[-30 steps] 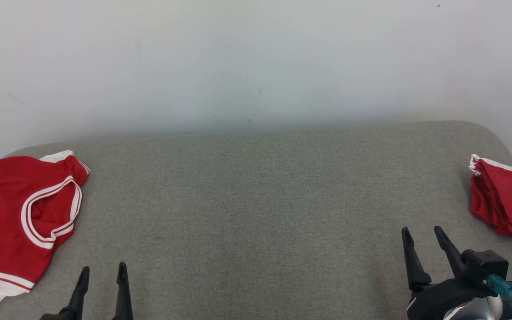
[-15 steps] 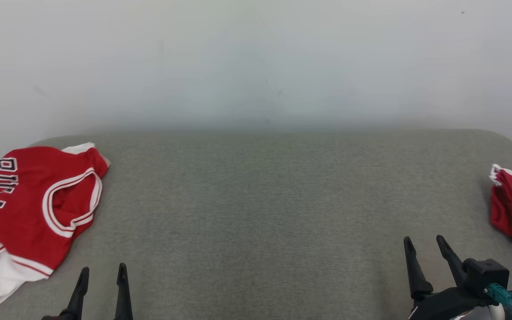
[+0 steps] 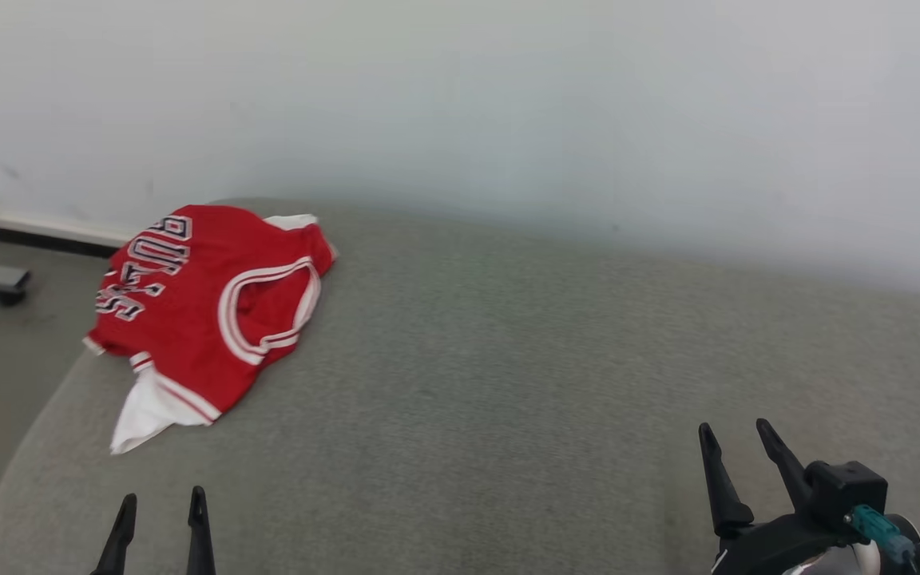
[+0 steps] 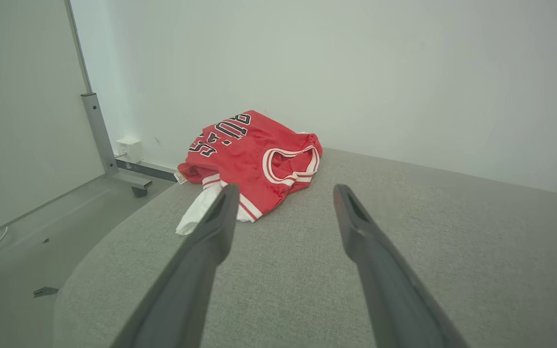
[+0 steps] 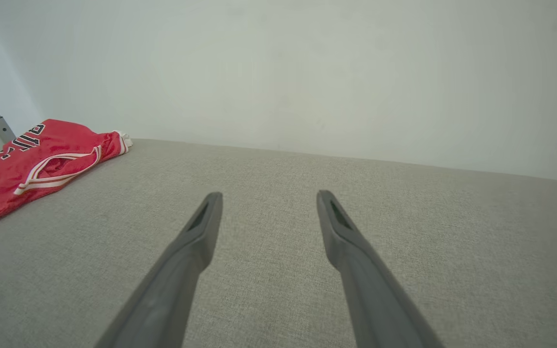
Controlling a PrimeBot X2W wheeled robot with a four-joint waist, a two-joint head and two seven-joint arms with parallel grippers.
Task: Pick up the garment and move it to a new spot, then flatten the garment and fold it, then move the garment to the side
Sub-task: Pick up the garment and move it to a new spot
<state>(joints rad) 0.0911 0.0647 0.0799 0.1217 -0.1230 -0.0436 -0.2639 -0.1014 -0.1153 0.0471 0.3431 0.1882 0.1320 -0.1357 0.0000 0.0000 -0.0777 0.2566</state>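
Ahead, beyond spread left pincer [image 3: 163, 493], garment [image 3: 188, 327] lies crumpled; untouched

The left pincer [image 3: 162, 495] sits low at the lower left of the head view, its two dark fingers spread apart, pointing up, empty. The right pincer [image 3: 733, 426] reaches higher at the lower right, fingers likewise apart and empty, leaning slightly leftward.
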